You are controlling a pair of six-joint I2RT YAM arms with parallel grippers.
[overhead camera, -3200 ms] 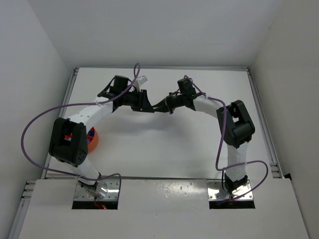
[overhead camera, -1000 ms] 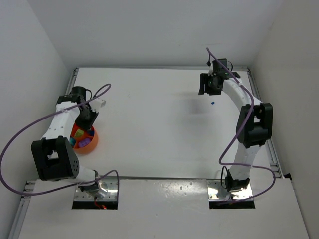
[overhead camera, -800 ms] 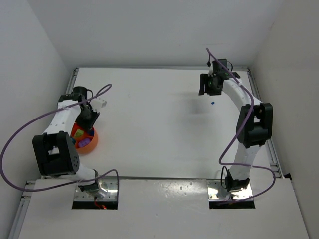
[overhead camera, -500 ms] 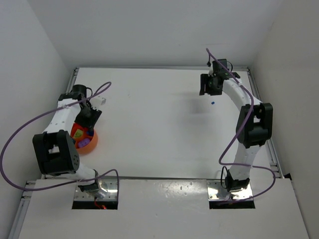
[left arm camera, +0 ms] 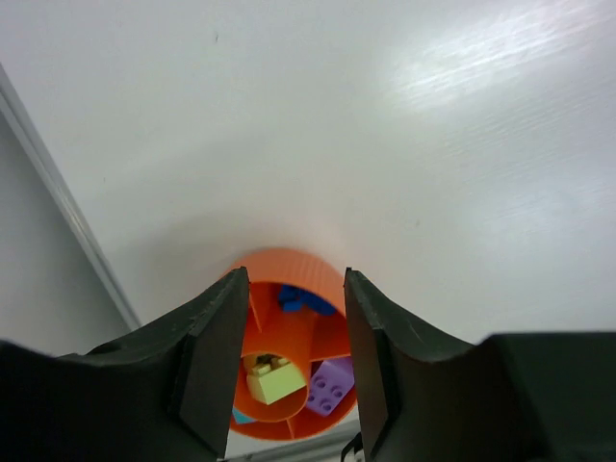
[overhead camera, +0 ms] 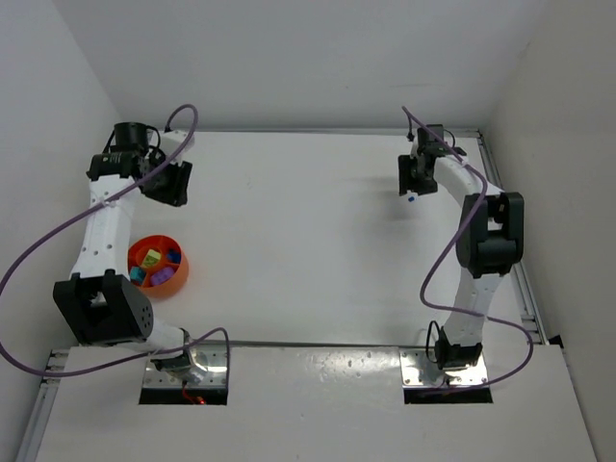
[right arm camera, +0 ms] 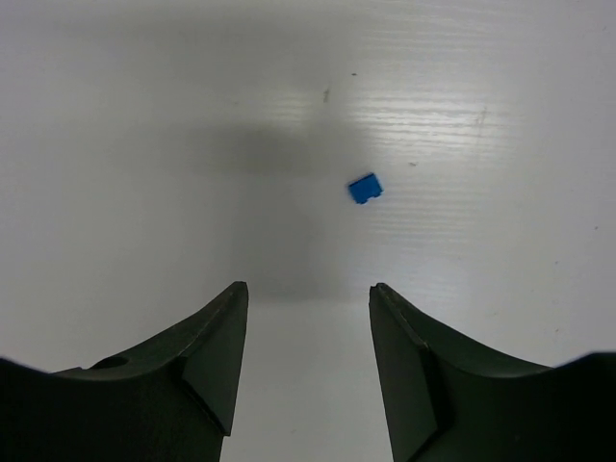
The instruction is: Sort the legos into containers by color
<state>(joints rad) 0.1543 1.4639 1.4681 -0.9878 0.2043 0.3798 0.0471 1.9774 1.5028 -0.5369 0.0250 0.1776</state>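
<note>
The container, a small round orange bowl (overhead camera: 184,270) with dividers, sits at the left of the table. In the left wrist view the bowl (left arm camera: 285,263) holds blue legos (left arm camera: 304,298), a yellow-green brick (left arm camera: 275,378), a purple brick (left arm camera: 333,386) and a cyan bit (left arm camera: 241,416). My left gripper (overhead camera: 170,184) hangs high above and beyond the bowl, open and empty (left arm camera: 295,279). A tiny blue lego (overhead camera: 409,199) lies on the table at the far right. My right gripper (overhead camera: 414,177) hovers just over it, open, with the brick (right arm camera: 365,189) lying ahead of its fingertips (right arm camera: 308,289).
White walls close in the table on the left, back and right. A metal rail (left arm camera: 58,197) runs along the left table edge near the bowl. Purple cables (overhead camera: 38,250) loop off both arms.
My left arm has risen from the bowl and swung toward the far left corner, jaws now open. My right gripper has shifted slightly right, closer over the blue lego.
</note>
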